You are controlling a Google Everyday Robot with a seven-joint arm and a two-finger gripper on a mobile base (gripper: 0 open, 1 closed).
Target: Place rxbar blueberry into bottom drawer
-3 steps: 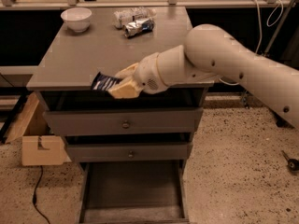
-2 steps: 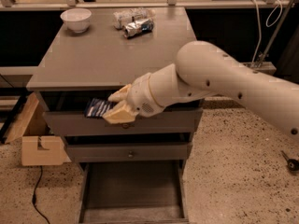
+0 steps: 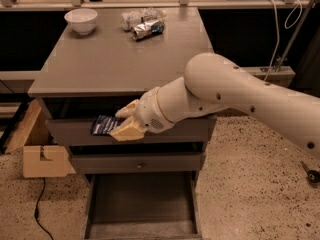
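One claw (image 3: 116,124) before three drawers (image 3: 135,162); one rxbar blueberry (image 3: 102,125), one bowl (image 3: 81,20).

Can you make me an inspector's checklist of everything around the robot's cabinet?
Surface: grey cabinet top, with things standing only near its back edge.
Job's things: flat dark navy-blue snack bar, held in front of the top drawer; wide grey bottom drawer, pulled open, nothing seen on its visible floor.
Clutter: white round bowl and crinkled silvery foil packets at the back of the top.
Grippers: tan two-finger gripper, shut on the bar, just below the cabinet's front edge.
Cables: black cable on the floor at left; white cables hanging at upper right.
Surroundings: light brown box left of the cabinet; speckled floor.
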